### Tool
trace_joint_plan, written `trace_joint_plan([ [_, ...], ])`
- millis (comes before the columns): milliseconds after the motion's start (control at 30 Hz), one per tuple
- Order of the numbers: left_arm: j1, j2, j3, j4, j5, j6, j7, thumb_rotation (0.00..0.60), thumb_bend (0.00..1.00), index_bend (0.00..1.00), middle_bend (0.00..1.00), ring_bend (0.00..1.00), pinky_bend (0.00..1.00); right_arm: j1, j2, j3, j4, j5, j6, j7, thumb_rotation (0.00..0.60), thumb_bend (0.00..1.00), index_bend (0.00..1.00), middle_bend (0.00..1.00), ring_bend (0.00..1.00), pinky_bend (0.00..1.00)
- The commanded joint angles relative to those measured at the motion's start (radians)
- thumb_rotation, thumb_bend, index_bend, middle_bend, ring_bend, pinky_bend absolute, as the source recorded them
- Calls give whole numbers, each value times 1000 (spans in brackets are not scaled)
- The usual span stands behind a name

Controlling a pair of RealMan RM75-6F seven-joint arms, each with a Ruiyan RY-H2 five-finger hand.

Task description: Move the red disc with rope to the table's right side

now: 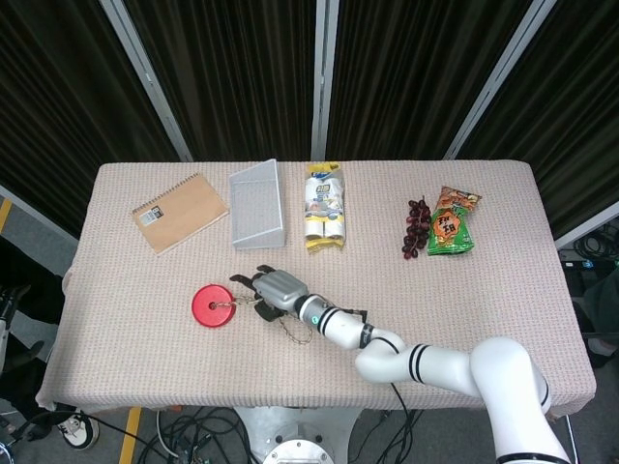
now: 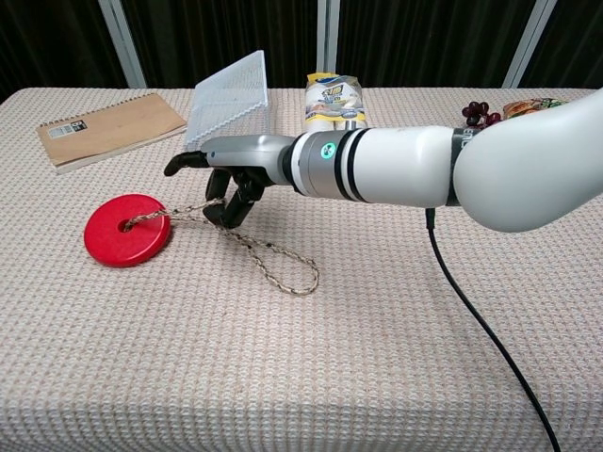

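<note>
The red disc [image 1: 210, 306] [image 2: 125, 231] lies flat on the table's left front area. Its braided rope [image 2: 273, 268] [image 1: 295, 331] runs from the disc's centre hole to the right and ends in a loop on the cloth. My right hand [image 1: 276, 290] [image 2: 231, 174] reaches in from the right, just right of the disc. Its fingers are curled down around the rope a short way from the disc, and that stretch of rope looks taut. The disc itself is untouched. My left hand shows only partly, at the far left edge of the head view.
Along the back stand a brown notebook [image 1: 179, 212], a tilted mesh tray [image 1: 256, 205], a yellow snack pack [image 1: 326, 207], dark grapes [image 1: 416, 227] and an orange-green snack bag [image 1: 453, 222]. A black cable [image 2: 480, 320] trails under my right arm.
</note>
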Motion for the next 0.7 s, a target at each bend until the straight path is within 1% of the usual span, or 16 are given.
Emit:
trace_joint_plan([
  [33,0,1,-1,-2,1,2,0,600,146,146,163,81,174,-19,22,-1,-41,27,43,-38,600,561,460,767,267,0],
  [67,0,2,-1,-4,1,2,0,600,146,146,163,80,174,-26,31,-1,-57,30,58,-48,600,553,555,790,295,0],
  [133,0,3,-1,-6,2,1,1,600,146,146,163,80,175,-48,50,-4,-91,31,111,-77,600,542,652,817,324,0],
  [167,-1,3,-1,-8,2,-1,2,600,146,146,163,80,175,-64,59,-5,-111,28,149,-92,600,538,721,843,350,0],
  [267,-3,3,0,-13,4,-4,4,600,146,146,162,80,176,-102,89,-11,-166,19,217,-110,600,537,845,900,398,0],
  [367,-5,3,0,-21,7,-5,9,600,146,146,162,80,176,-149,141,-17,-243,2,279,-112,600,538,912,928,425,0],
  [467,-8,4,-2,-29,8,-5,17,600,145,146,162,80,176,-209,214,-41,-336,-30,349,-117,600,542,941,938,427,0],
  [567,-12,5,-4,-39,9,-6,27,600,146,146,162,80,176,-273,300,-68,-424,-56,412,-123,600,560,955,943,427,0],
  [700,-17,3,-4,-50,12,-11,40,600,146,146,162,80,176,-352,403,-99,-511,-81,485,-121,600,574,962,946,427,0],
])
